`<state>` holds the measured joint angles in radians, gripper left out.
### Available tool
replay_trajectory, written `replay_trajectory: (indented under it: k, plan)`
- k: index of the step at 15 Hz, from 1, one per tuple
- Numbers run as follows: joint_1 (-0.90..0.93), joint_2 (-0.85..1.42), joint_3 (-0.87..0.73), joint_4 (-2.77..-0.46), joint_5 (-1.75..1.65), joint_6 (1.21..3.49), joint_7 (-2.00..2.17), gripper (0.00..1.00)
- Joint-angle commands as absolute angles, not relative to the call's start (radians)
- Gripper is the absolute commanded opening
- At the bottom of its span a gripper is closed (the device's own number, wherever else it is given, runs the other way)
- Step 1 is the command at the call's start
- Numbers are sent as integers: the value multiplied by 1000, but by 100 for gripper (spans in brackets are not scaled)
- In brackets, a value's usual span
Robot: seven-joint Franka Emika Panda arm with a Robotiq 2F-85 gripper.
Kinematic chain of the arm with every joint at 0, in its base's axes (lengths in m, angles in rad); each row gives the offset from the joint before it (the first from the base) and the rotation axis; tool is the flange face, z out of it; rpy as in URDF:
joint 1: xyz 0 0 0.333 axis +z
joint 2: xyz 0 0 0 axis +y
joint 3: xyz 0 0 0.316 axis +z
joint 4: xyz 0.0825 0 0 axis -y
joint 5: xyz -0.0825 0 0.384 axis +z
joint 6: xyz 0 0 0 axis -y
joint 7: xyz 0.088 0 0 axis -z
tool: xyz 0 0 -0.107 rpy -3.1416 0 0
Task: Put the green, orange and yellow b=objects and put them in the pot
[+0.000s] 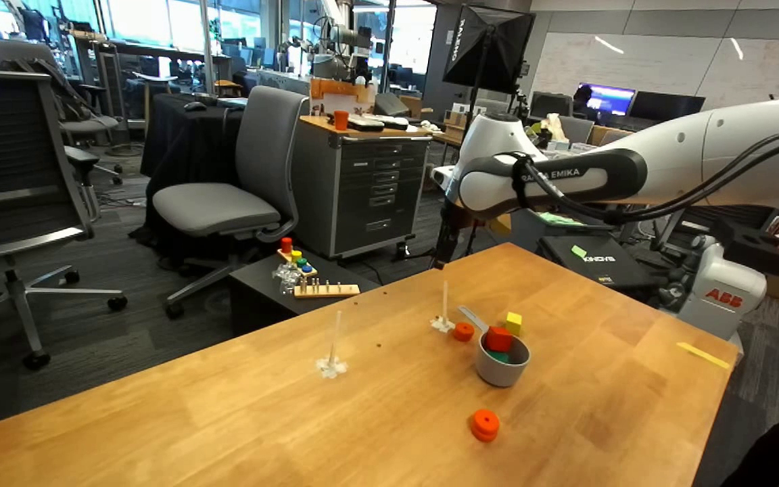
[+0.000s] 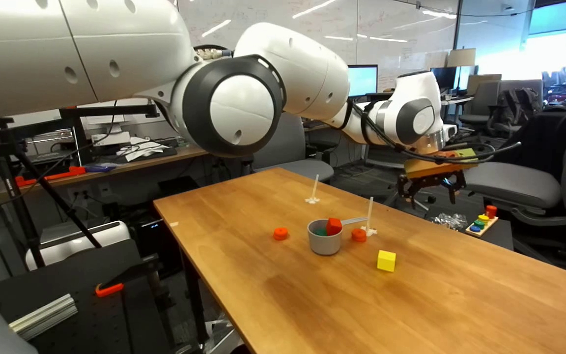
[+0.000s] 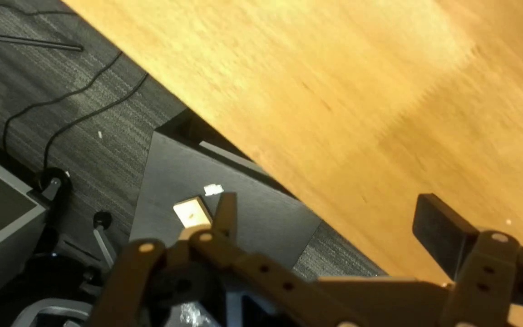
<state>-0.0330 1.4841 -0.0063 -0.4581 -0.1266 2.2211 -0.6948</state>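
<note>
A grey pot with a handle stands on the wooden table in both exterior views (image 1: 502,372) (image 2: 325,244). A red-orange block (image 1: 498,339) (image 2: 333,226) and a green object (image 1: 498,356) (image 2: 321,231) are inside it. A yellow cube (image 1: 513,323) (image 2: 386,261) lies on the table beside the pot. One orange disc (image 1: 463,331) (image 2: 358,235) lies near the pot handle; another orange disc piece (image 1: 485,424) (image 2: 280,233) lies on the pot's opposite side. My gripper (image 2: 433,199) (image 3: 326,197) is open and empty, raised near the table's edge, away from these objects.
Two thin upright sticks (image 1: 445,302) (image 1: 335,338) are fixed to the table (image 1: 227,433), one close to the pot handle. Beyond the table edge, a low black stand (image 3: 261,213) holds wooden toys (image 1: 326,290). A grey chair (image 1: 217,210) stands behind it.
</note>
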Motion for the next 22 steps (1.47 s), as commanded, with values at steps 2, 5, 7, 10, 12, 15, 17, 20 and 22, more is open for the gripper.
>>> replay_trajectory:
  k: [2,5,7,10,12,15,17,20,22]
  plan:
    - [-51,1491,-1,-509,-120,2175,-704,100]
    - [-50,1494,-5,-575,-129,2190,-698,100]
    - [-45,1497,-4,-614,-134,2201,-698,100]
    - [-38,1440,-6,-741,-141,2276,-691,100]
    - [-37,1408,-6,-808,-144,2323,-688,100]
    - [-34,1337,-6,-939,-147,2412,-683,100]
    - [-33,1297,-3,-1014,-148,2466,-687,100]
    - [-33,1231,12,-1132,-148,2567,-708,100]
    - [-37,1184,32,-1213,-145,2648,-728,100]
